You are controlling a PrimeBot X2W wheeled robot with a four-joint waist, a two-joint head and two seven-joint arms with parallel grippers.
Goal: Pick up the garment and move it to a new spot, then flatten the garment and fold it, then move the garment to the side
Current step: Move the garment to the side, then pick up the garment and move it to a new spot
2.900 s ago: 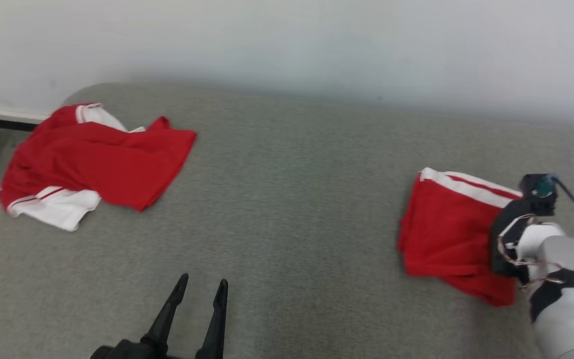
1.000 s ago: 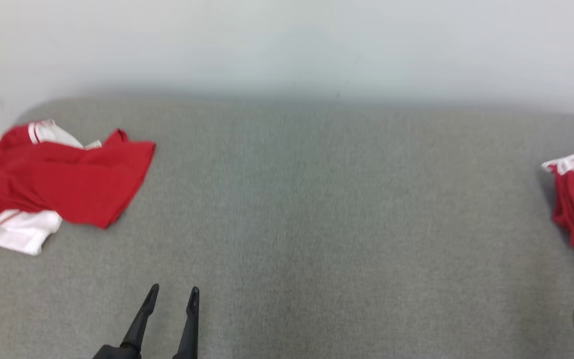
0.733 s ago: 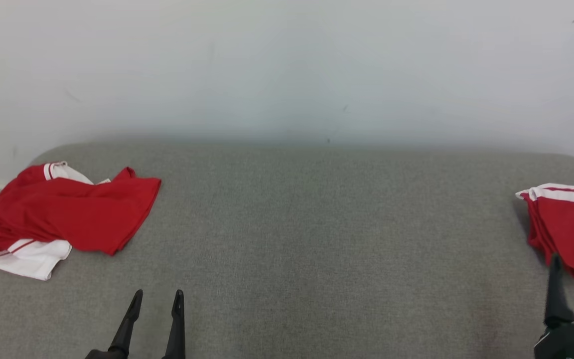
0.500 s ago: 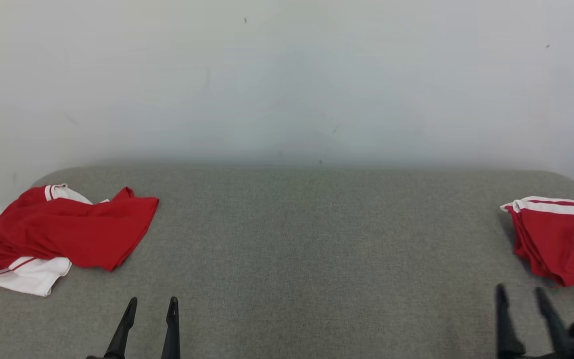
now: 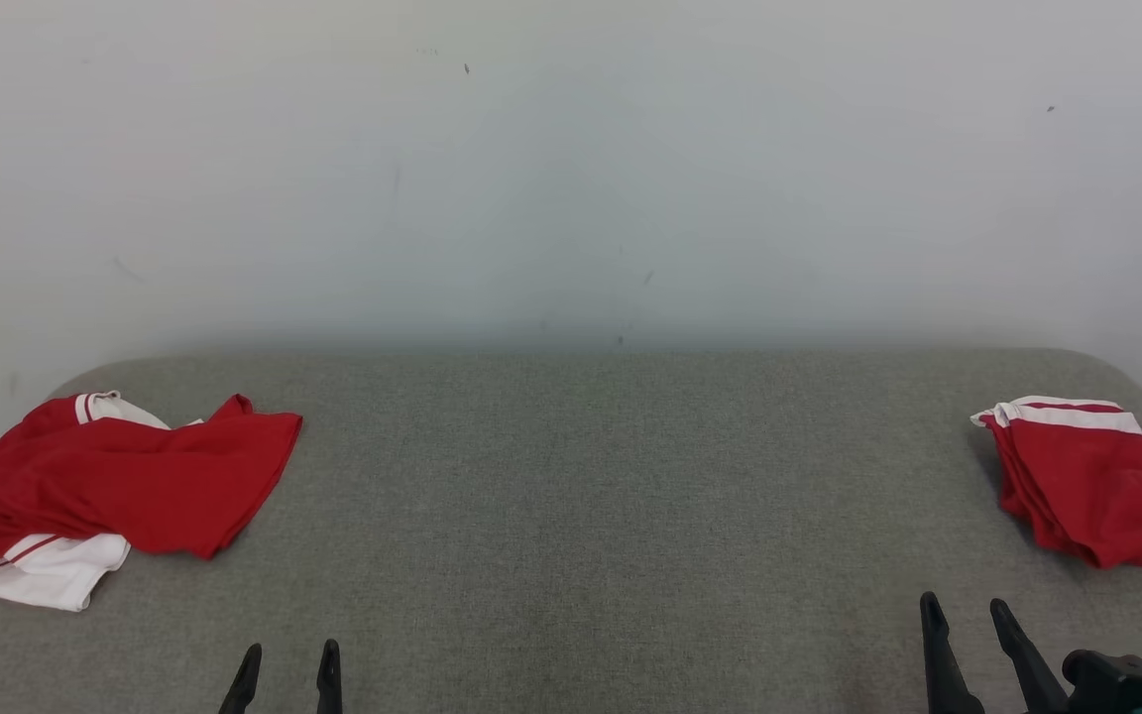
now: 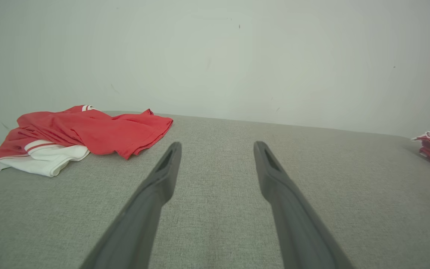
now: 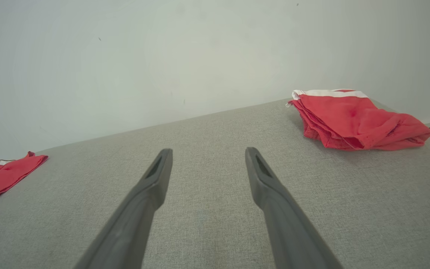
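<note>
A folded red garment with a white band lies at the far right end of the grey woven fabric surface, near its rounded corner, its white band towards the pale wall. A crumpled red and white garment lies at the far left end, well apart from it. The left gripper hovers well above the bare grey cloth at the near edge, its two dark fingers spread wide with nothing between them. The right gripper hovers well above the surface, short of the folded garment and to its left, without touching it, fingers likewise wide apart and empty.
</note>
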